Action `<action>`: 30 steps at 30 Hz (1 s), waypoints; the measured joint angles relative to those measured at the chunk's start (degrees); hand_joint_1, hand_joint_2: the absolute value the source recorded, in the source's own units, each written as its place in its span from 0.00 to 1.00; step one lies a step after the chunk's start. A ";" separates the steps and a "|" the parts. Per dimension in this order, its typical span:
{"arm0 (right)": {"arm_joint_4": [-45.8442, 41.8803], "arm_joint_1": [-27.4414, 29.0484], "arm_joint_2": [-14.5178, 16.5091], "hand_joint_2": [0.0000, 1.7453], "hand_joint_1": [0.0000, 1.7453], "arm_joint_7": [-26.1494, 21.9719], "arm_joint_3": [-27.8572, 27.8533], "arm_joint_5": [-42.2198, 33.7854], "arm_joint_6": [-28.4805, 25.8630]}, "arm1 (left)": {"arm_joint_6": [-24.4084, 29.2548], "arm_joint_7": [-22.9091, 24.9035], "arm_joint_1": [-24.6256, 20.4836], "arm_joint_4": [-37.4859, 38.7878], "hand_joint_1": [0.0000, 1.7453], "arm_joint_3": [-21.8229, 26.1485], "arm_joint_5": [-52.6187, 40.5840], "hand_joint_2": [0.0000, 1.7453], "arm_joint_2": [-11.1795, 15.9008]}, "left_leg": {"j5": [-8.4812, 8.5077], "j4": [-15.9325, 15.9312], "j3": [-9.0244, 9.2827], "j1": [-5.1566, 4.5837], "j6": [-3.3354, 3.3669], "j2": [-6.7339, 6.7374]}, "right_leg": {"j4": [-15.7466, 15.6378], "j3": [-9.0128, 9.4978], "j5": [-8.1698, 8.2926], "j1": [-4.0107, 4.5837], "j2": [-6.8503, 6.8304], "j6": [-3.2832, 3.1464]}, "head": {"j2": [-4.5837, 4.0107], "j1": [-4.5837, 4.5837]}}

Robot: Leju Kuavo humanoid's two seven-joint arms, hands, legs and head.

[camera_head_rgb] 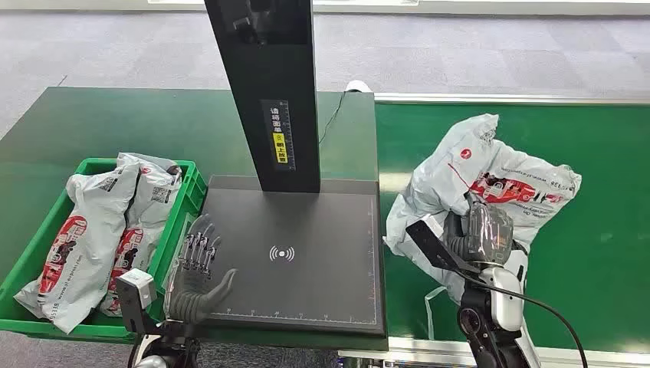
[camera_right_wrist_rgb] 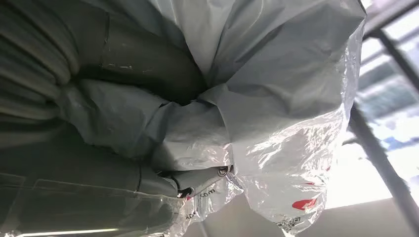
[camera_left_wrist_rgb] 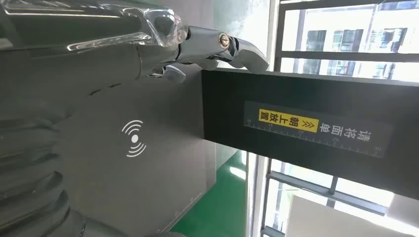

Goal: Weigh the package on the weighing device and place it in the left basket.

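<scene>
1. From the head view, the right robot hand [camera_head_rgb: 488, 230] has its fingers closed into the grey plastic package [camera_head_rgb: 479, 180], which is held bunched up above the green table [camera_head_rgb: 605, 253], just right of the dark weighing platform [camera_head_rgb: 306, 261]. The platform lies to the left of the held package, so I'd judge the coming move to be a short carry leftward, and the right arm is clearly the nearer one. The left robot hand [camera_head_rgb: 198, 276] hovers over the platform's left edge, fingers spread, holding nothing. Beside it the green basket [camera_head_rgb: 46, 230] already holds similar mailers [camera_head_rgb: 80, 238].

2. In the left wrist view, the fingers [camera_left_wrist_rgb: 163, 29] stretch out free above the platform's wireless mark [camera_left_wrist_rgb: 134, 138], near the black post [camera_left_wrist_rgb: 316, 128].

3. The right wrist view shows crumpled package film [camera_right_wrist_rgb: 276, 113] gathered tight against the robot hand's thumb [camera_right_wrist_rgb: 143, 64].
</scene>
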 joint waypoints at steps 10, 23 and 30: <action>-4.26 -0.03 1.76 1.00 1.00 -16.91 4.31 -22.83 15.23 | -0.50 -1.79 -0.81 0.65 0.00 0.02 0.68 1.00 0.22 | 0.00 0.00 -0.02 0.00 0.00 -0.02 | 0.00 -0.02 0.00 0.00 0.00 0.00 | 0.00 -0.01; -5.36 -0.03 1.89 1.00 1.00 -17.36 6.43 -24.63 17.41 | -0.62 -2.03 -0.88 0.75 0.00 0.13 0.72 1.00 0.61 | 0.00 0.00 -0.02 0.00 0.00 -0.02 | 0.00 -0.03 0.00 0.00 0.00 0.00 | 0.00 -0.02; -5.38 -0.05 1.91 1.00 1.00 -17.81 6.54 -24.46 18.02 | -0.71 -2.10 -0.92 1.13 0.00 0.30 0.71 1.00 0.62 | 0.00 0.00 -0.03 0.00 0.00 -0.01 | 0.00 -0.02 0.00 0.00 0.00 0.00 | 0.00 0.00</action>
